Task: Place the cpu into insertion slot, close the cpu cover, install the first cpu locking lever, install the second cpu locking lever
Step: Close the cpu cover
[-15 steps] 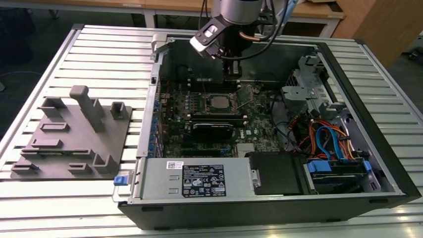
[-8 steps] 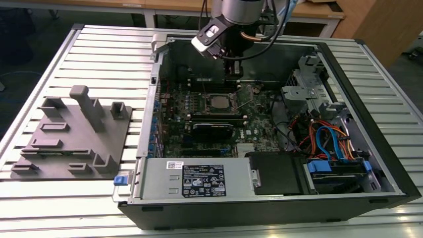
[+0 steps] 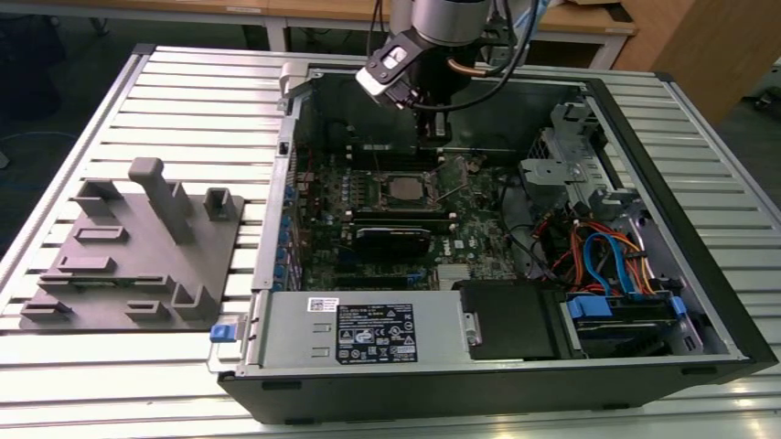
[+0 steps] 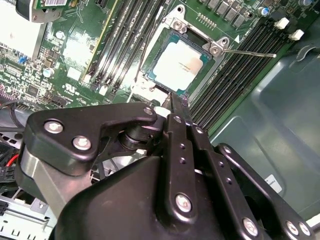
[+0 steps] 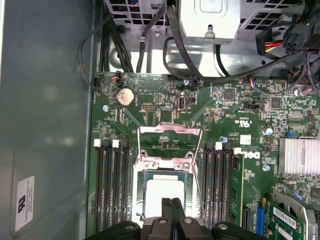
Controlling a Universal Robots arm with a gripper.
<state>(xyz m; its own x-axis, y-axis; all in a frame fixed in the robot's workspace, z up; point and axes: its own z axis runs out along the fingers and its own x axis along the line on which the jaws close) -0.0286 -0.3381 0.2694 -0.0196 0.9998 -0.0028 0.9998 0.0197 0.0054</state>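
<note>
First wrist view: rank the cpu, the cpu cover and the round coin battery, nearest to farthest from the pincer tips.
1. cpu: seated in the insertion slot, right at the tips of the pincer.
2. cpu cover: flipped open just beyond the slot.
3. coin battery: farther along the green board, past the cover.

The cpu [image 5: 164,192] sits in the insertion slot [image 5: 143,196], cpu cover [image 5: 170,130] flipped open, fingers [image 5: 166,215] pressed together over its edge.

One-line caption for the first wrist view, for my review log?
The cpu sits in the insertion slot, the cpu cover is swung open, and the shut gripper is poised near the cpu.
</note>
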